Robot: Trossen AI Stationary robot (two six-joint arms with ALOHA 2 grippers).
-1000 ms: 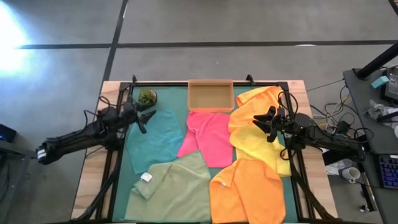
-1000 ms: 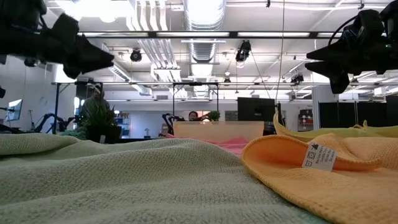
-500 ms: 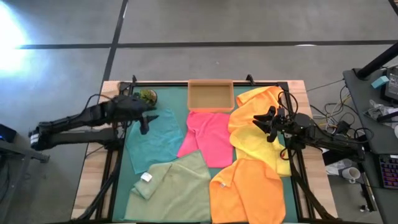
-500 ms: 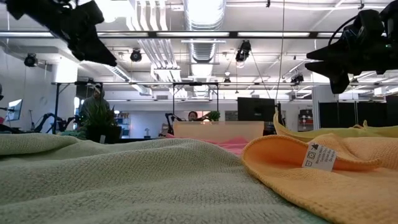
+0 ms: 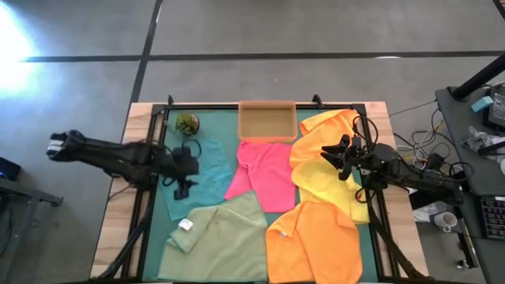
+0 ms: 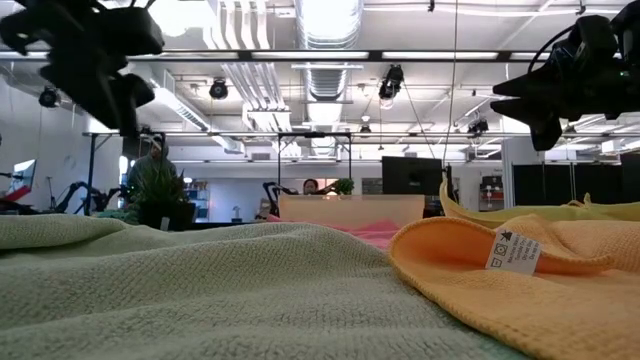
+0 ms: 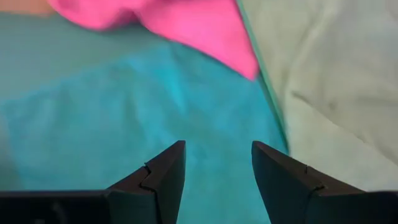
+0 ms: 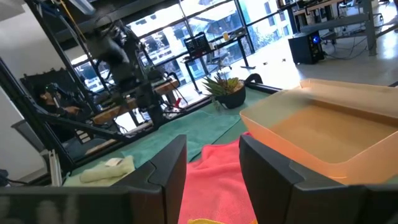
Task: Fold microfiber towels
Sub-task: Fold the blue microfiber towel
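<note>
So the left gripper (image 5: pixel 183 187) is hanging over the teal towel (image 5: pixel 197 175), left of centre in the overhead frame, fingers (image 7: pixel 163 180) spread apart with nothing between them and not touching the cloth. Its wrist view is showing teal straight below, the pink towel (image 5: pixel 263 174) and sage towel (image 5: pixel 223 240) at the edges. The right gripper (image 5: pixel 338 155) is hovering above the yellow towel (image 5: pixel 325 183) at centre right, also parted and carrying nothing. The orange towel (image 5: pixel 314 241) is lying at the lower right, with another orange one (image 5: pixel 327 122) bunched beside the tray (image 5: pixel 267 121) at the top. All are sitting on the green-matted surface (image 5: pixel 222 122).
</note>
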